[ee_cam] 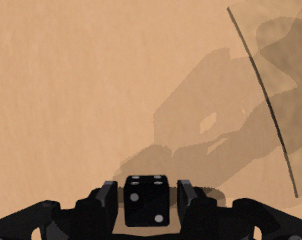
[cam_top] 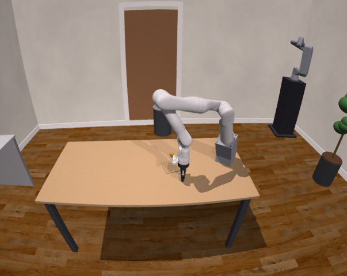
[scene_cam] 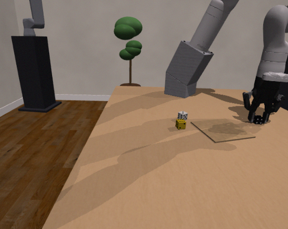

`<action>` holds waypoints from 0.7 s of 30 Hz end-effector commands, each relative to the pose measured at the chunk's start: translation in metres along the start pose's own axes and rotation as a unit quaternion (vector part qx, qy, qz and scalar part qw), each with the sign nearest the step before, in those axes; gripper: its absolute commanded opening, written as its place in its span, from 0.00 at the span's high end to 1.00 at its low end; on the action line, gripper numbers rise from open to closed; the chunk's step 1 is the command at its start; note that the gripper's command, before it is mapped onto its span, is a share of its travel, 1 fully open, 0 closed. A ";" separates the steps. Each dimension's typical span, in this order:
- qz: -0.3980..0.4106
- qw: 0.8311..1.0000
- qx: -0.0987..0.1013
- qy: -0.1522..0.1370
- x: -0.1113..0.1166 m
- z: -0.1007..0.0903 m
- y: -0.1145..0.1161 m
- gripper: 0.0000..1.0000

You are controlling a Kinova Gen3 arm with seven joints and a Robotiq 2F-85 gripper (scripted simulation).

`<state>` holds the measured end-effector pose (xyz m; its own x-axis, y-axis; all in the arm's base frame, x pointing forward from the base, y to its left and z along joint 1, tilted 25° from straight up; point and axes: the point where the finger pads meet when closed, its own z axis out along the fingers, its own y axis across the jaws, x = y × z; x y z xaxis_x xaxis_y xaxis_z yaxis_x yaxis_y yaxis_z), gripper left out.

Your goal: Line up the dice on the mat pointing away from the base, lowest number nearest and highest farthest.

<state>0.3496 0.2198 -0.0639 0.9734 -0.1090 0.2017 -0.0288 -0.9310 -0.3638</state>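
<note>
A black die (scene_cam: 258, 119) sits on the table just beyond the right edge of the thin tan mat (scene_cam: 222, 130). My gripper (scene_cam: 258, 119) is lowered over it with a finger on each side. In the wrist view the black die (ee_cam: 146, 200) stands between the fingers of my gripper (ee_cam: 147, 195) with a small gap on both sides, so the gripper is open around it. A white die (scene_cam: 182, 115) and a yellow die (scene_cam: 180, 124) touch each other on the table left of the mat. The mat's edge (ee_cam: 265, 94) shows at the right of the wrist view.
The robot's grey base (scene_cam: 186, 71) stands at the back of the table, beyond the dice. A dark pedestal (scene_cam: 32, 71) and a plant (scene_cam: 129, 41) stand on the floor off the table.
</note>
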 end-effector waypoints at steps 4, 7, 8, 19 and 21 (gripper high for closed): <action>0.000 1.000 0.000 0.000 0.000 0.000 0.000 0.59; 0.000 1.000 0.000 0.000 0.000 0.000 0.000 0.59; 0.000 1.000 0.000 0.000 0.000 0.000 0.000 0.59; 0.000 1.000 0.000 0.000 0.000 0.000 0.000 0.79; 0.000 1.000 0.000 0.000 0.000 0.000 0.000 0.79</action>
<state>0.3496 0.2197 -0.0637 0.9733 -0.1089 0.2019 -0.0287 -0.9310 -0.3638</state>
